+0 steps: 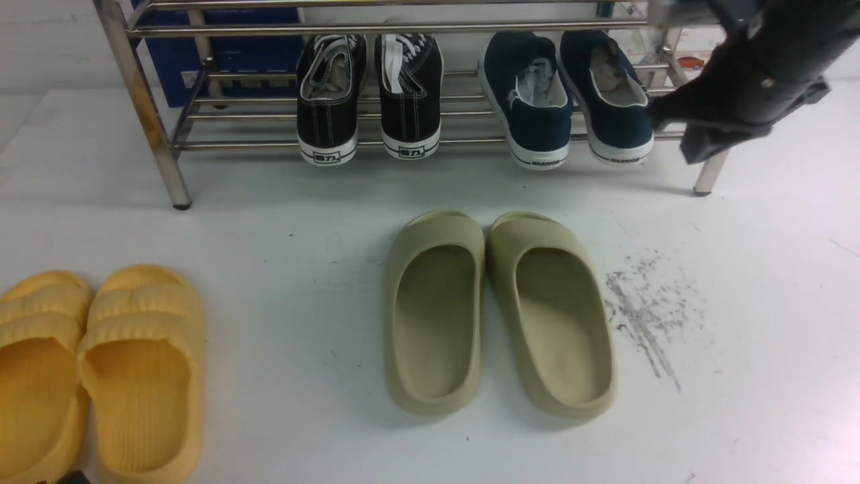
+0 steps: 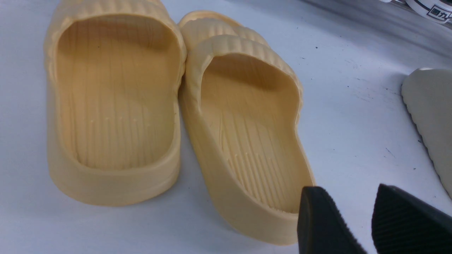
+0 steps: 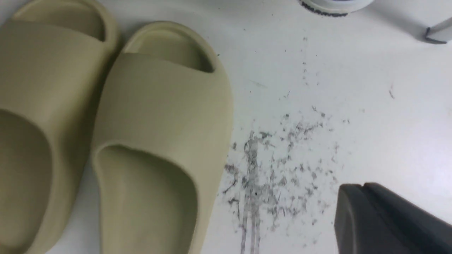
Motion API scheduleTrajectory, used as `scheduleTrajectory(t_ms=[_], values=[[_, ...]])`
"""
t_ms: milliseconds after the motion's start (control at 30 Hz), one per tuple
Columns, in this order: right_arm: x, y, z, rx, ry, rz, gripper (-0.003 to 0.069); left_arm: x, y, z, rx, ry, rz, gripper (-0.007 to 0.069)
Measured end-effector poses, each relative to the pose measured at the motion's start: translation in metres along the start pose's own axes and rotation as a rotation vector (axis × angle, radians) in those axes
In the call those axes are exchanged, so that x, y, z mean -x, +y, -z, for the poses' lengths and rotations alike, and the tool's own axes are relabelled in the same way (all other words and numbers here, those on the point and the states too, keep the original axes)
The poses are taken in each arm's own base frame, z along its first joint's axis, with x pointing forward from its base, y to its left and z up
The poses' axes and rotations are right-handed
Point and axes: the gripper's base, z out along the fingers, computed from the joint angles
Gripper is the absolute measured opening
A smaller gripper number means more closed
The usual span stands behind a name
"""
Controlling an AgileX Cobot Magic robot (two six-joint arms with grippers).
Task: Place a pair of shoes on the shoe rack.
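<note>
Front view: your shoe rack (image 1: 154, 134), silver bars on tube legs, spans the top of the frame. The pair of shoes (image 1: 568, 101), navy slip-ons w/ white soles, sits on its lower bars at upper right, heels toward you, side by side. To their left on the same bars, near upper centre, a pair of black lace-up sneakers (image 1: 369, 94).

Your right gripper (image 1: 662, 114) hangs at the far upper right, just beside the rightmost navy shoe; can't tell if it touches. In the right wrist view its jaws look pressed together w/ nothing between them, over bare table (image 3: 353, 106) w/ grey scuff marks (image 3: 275, 169).

Your left gripper (image 2: 356, 218) shows only in the left wrist view, at the lower right of that frame: two black fingers apart, a clear gap, empty.

On the table: olive-green slides (image 1: 497, 309) at centre, yellow slides (image 1: 101, 370) at lower left.
</note>
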Motion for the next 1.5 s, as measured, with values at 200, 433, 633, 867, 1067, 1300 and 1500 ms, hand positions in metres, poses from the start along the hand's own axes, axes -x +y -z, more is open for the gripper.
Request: scheduleTrajectory(t_ms=[200, 433, 633, 867, 1067, 1300, 1500], values=[[-0.046, 0.002, 0.069, 0.003, -0.056, -0.010, 0.0048, 0.000, 0.000, 0.000, 0.000, 0.000, 0.000, 0.0239], [-0.104, 0.000, 0.093, -0.003, -0.087, -0.056, 0.0048, 0.000, 0.000, 0.000, 0.000, 0.000, 0.000, 0.0239], [-0.147, -0.001, 0.095, 0.017, -0.067, -0.078, 0.0055, 0.000, 0.000, 0.000, 0.000, 0.000, 0.000, 0.0239], [-0.158, 0.001, 0.097, 0.033, 0.004, -0.088, 0.0060, 0.000, 0.000, 0.000, 0.000, 0.000, 0.000, 0.0239], [-0.159, 0.000, 0.096, 0.023, 0.007, -0.057, 0.0027, 0.000, 0.000, 0.000, 0.000, 0.000, 0.000, 0.0239], [-0.184, -0.009, 0.090, -0.005, -0.236, 0.060, -0.0004, 0.000, 0.000, 0.000, 0.001, 0.000, 0.000, 0.0239], [-0.271, -0.029, 0.067, -0.127, -0.564, -0.018, -0.0004, 0.000, 0.000, 0.000, 0.004, -0.002, 0.001, 0.0239]])
